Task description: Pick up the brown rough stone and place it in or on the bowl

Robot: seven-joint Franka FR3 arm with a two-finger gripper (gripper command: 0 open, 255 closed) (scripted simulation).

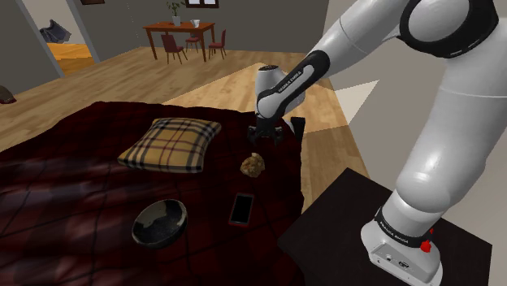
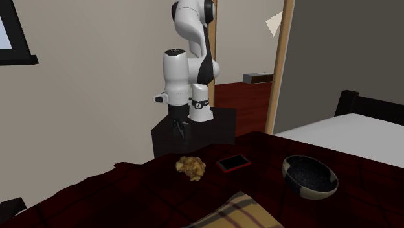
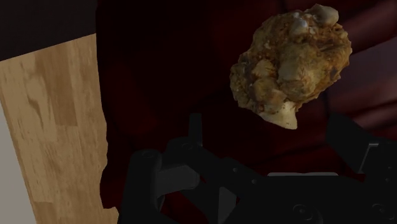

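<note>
Black hand [image 1: 266,139] open and empty, hovering just above brown rough stone [image 1: 253,165], stone on dark red bed [image 1: 73,191], bowl [image 1: 159,222] well apart

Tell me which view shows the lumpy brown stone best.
The wrist view: the lumpy brown stone looks large there, its knobbly, pale-flecked surface plain against the dark red blanket. The shoulder view shows it as a small lump near the plaid pillow; the second exterior view, small too, next to the red-edged phone.

On the bed [image 1: 73,171], the phone [image 1: 240,209] lies between stone [image 1: 253,164] and bowl [image 1: 159,222]
</note>
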